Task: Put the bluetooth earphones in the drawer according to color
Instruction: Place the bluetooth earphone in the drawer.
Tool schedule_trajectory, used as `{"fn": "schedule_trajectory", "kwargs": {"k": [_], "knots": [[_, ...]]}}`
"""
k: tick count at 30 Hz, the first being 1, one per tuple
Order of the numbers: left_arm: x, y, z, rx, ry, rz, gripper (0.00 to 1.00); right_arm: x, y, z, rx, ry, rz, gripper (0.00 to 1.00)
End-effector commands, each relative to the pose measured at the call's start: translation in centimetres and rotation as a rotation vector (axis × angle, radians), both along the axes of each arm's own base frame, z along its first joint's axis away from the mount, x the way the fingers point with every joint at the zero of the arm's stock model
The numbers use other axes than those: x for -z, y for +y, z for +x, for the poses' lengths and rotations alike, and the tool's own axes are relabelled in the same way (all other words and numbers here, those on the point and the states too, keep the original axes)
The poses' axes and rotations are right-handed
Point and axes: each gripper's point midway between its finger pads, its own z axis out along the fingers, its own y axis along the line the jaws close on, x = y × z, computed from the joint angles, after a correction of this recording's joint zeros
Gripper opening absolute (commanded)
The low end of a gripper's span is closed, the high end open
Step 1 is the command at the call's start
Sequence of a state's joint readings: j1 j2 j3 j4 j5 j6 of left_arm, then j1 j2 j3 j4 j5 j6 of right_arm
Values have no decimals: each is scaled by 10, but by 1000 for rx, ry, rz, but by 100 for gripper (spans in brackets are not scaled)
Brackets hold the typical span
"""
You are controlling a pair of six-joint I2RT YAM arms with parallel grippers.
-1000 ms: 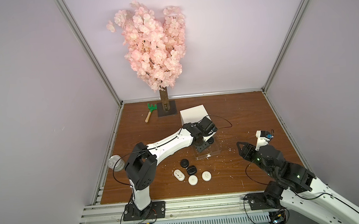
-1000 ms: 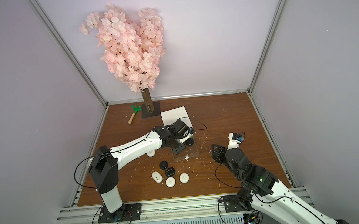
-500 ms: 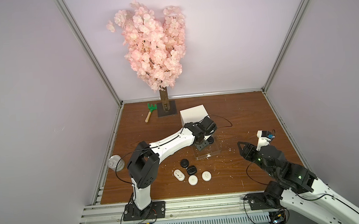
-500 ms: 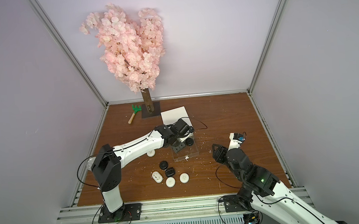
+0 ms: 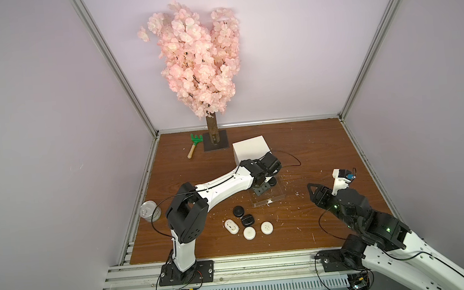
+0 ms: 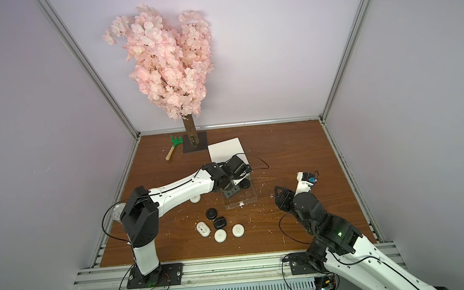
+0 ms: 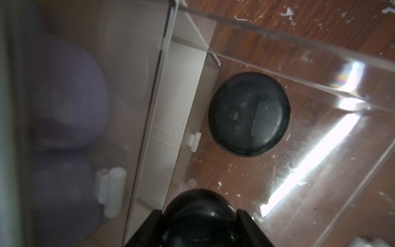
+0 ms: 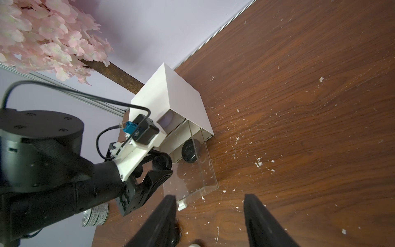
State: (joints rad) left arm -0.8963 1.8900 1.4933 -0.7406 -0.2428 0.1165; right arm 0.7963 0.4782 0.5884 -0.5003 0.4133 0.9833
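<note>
Left jaws press against both sides of a held black case [image 7: 198, 216], so I judge it clamped and not yet let go. It hangs low over the open drawer [image 5: 279, 194], the lowest one as far as I can tell, pulled toward the near side out of the white cabinet [image 5: 250, 150]. A lying black case [image 7: 249, 113] rests flat on the drawer's clear floor, which marks this drawer as the black one; the held case sits just left of it, probably so the two will not stack. Blurred lavender cases [image 7: 70, 92] show behind a shut front above. On the bench [image 5: 325, 149], near and left of the drawer, wait a round black case [image 5: 238, 210], a squarer black case [image 5: 247, 220], an oval white case [image 5: 231, 226], a round white case [image 5: 249, 232] and a second round white case [image 5: 266, 227]. Right jaws stand apart and empty at the near right, out of the way.
</note>
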Motion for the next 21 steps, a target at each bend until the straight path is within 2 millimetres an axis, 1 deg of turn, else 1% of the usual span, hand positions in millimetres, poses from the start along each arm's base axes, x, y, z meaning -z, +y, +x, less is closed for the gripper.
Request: {"fn": "schedule_trajectory", "kwargs": {"k": [1,12,21], "knots": [[8,3,-3,-3,5,40,59,-15,-2,0,1,-34,7,58],[14,5,-2,-13,4,57,61,-16,-4,0,5,-38,7,58],[8,4,-1,-13,-4,45,62,-16,-5,-1,6,-42,10,59]]}}
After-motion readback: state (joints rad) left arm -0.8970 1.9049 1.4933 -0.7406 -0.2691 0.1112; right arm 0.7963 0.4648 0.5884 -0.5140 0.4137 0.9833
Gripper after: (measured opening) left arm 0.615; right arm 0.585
